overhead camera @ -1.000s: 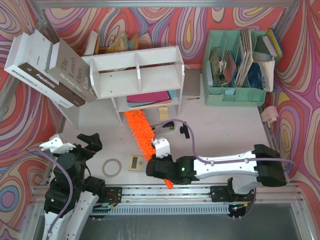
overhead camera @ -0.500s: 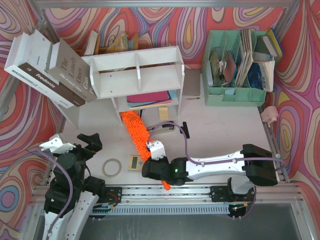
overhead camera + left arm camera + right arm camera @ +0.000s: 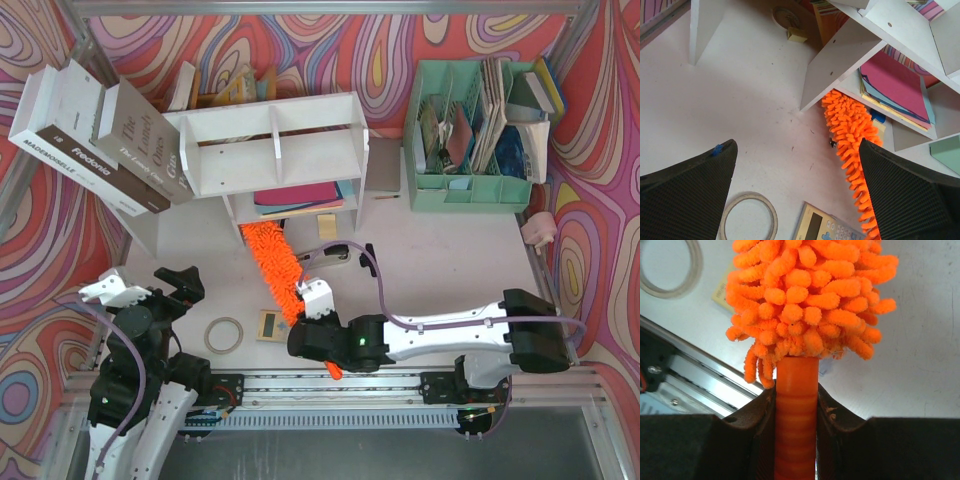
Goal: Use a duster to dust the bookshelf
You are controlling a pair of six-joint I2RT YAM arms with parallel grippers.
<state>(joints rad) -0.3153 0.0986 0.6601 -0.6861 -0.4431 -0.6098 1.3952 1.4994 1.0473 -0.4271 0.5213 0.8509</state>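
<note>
The white bookshelf (image 3: 270, 150) stands at the back, left of centre, and its underside and dividers (image 3: 850, 50) fill the top of the left wrist view. The duster has a fluffy orange head (image 3: 272, 262) lying slantwise on the table, its tip by the shelf's lower left leg. My right gripper (image 3: 308, 322) is shut on the orange handle (image 3: 796, 390), just behind the head (image 3: 810, 300). The handle's end sticks out near the front rail. My left gripper (image 3: 178, 282) hangs open at the near left, apart from the duster (image 3: 850, 130), with nothing between its fingers (image 3: 695, 185).
Big books (image 3: 100, 140) lean against the shelf's left side. Coloured paper (image 3: 300, 195) lies on its lower tier. A mint-green organiser (image 3: 475, 130) stands at the back right. A tape ring (image 3: 224, 335) and a calculator (image 3: 270, 324) lie near the duster.
The right arm has barely moved the duster, and its tip still lies by the shelf's left leg. The left arm has not moved.
</note>
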